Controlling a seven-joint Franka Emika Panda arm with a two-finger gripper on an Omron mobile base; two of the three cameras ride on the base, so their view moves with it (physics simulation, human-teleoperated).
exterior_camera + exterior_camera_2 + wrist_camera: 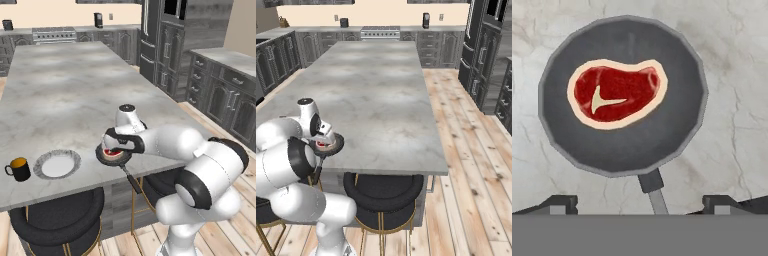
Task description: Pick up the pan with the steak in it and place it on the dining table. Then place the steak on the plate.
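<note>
Pan (622, 95) sits on marbled surface (732, 75), frame centre; steak (616, 93) inside. Gripper (639, 205) wide, empty, above. Risk: off-centre descent nudges pan, steak slips from pinch before plate (56, 164).

Round black frying pan (623, 95) — dark grey inside. Flat raw steak (617, 93) — red, pale tan rim. Marbled grey-white stone dining table (65, 90). Round plate (57, 164) — white centre, grey ridged rim.

My own arm is covering part of the pan (114, 156) and steak (111, 152) in both base views, and the hand view's bottom is cutting off the pan's handle (657, 199).
</note>
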